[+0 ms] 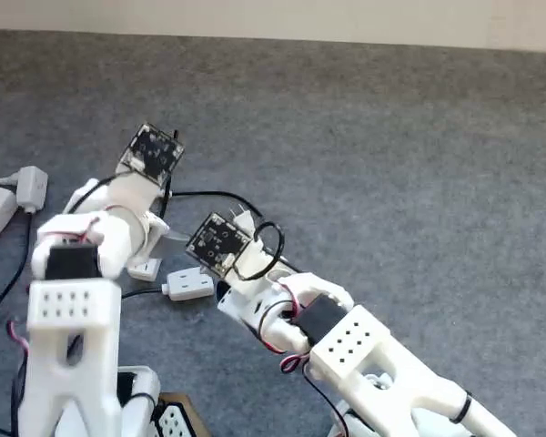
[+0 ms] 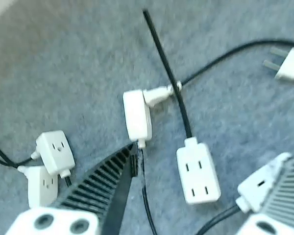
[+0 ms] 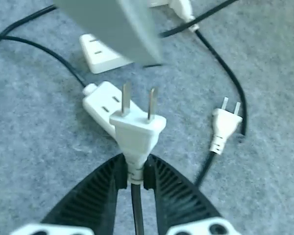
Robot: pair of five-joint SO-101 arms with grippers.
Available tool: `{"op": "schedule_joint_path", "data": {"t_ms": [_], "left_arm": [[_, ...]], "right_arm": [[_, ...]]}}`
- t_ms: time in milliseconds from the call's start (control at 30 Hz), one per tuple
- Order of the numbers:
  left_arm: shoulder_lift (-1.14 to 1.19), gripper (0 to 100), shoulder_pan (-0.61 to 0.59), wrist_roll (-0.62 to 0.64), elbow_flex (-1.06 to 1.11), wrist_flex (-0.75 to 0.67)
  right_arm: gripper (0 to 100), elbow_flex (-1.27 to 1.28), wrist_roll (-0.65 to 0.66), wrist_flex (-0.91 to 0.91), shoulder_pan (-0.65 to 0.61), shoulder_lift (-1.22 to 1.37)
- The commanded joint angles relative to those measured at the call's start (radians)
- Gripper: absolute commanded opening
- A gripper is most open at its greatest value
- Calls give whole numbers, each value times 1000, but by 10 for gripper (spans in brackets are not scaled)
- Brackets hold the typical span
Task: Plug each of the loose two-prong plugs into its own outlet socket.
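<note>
My right gripper (image 3: 134,164) is shut on the neck of a white two-prong plug (image 3: 136,128), prongs pointing at a white outlet socket (image 3: 102,104) just ahead on the grey carpet. A second plug (image 3: 225,125) lies loose beside it. The same loose plug (image 2: 289,66) shows in the left wrist view. My left gripper (image 2: 135,151) has its dark fingers wide open, one tip at the cord end of a white outlet block (image 2: 137,115) with a white plug (image 2: 158,93) in its side. A double socket (image 2: 198,176) lies close by. From above, both arms meet around two sockets (image 1: 189,284).
Two more white sockets (image 1: 23,188) lie at the far left and also appear as a pair of sockets (image 2: 54,149) in the left wrist view. Black cords (image 2: 171,78) cross the carpet between the blocks. Open carpet (image 1: 419,164) stretches to the right.
</note>
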Motion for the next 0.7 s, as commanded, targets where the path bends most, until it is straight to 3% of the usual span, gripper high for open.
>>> {"op": "schedule_joint_path", "data": {"t_ms": [0,367,667], "left_arm": [[-111,411,45,40,13,-28],[-124,411,108,63,-16,104],[-124,411,142,86,113,107]], "right_arm": [[8,-7,-20,-2,-42,-24],[8,-7,-21,-2,-42,-22],[8,-39,-48,61,21,-38]]}}
